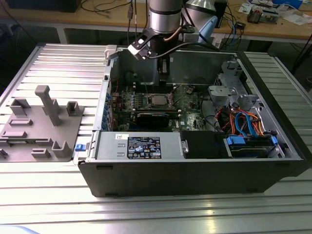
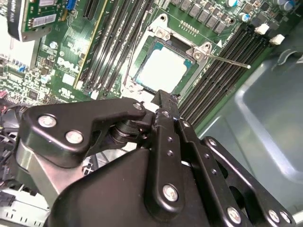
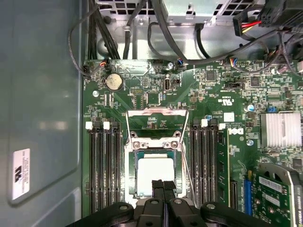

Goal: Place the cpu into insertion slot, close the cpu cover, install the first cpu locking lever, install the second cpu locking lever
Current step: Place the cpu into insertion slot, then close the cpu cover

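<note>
While the pincer (image 3: pixel 164 182) hovers shut and empty just above it, the cpu (image 3: pixel 155 174) sits in the insertion slot (image 3: pixel 130 175).
The cpu cover (image 3: pixel 156 112) lies flipped open beyond the chip; the computer case (image 1: pixel 195 170) rests on the ribbed tabletop (image 1: pixel 58 53).

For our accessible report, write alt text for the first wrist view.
The cpu lies in the insertion slot on a green board, with the cpu cover open beside it. The gripper, jaws shut, is at the slot's edge.
</note>
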Motion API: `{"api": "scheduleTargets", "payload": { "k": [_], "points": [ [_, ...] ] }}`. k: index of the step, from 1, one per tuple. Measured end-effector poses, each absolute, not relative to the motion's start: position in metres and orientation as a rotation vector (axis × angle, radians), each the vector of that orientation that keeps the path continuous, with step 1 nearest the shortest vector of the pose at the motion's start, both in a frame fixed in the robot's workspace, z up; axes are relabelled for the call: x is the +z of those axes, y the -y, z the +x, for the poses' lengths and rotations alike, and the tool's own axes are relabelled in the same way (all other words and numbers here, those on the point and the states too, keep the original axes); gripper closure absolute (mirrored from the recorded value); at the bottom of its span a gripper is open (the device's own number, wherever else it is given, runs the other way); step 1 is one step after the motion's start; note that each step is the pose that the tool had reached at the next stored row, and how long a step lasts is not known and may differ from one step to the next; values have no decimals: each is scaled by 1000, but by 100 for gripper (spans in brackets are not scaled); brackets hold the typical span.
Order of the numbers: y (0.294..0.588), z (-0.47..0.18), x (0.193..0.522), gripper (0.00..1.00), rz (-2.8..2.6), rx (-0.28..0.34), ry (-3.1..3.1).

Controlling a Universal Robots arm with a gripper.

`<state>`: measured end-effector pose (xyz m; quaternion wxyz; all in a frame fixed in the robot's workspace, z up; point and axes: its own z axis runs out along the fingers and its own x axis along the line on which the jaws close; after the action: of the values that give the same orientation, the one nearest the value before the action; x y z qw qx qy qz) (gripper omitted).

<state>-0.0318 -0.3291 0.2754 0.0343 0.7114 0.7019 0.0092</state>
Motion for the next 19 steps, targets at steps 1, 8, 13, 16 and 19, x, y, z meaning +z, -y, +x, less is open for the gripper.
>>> {"api": "scheduleTargets", "payload": {
  "k": [1, 8, 13, 16, 19],
  "points": [
    [329, -32, 277, 89, 2187, 28, -2158],
    [329, -32, 279, 89, 2187, 28, -2158],
    [329, -27, 279, 89, 2185, 24, -2156],
    [329, -22, 279, 89, 2184, 22, -2155],
    [329, -19, 279, 89, 2183, 19, -2154]
  ]
}}
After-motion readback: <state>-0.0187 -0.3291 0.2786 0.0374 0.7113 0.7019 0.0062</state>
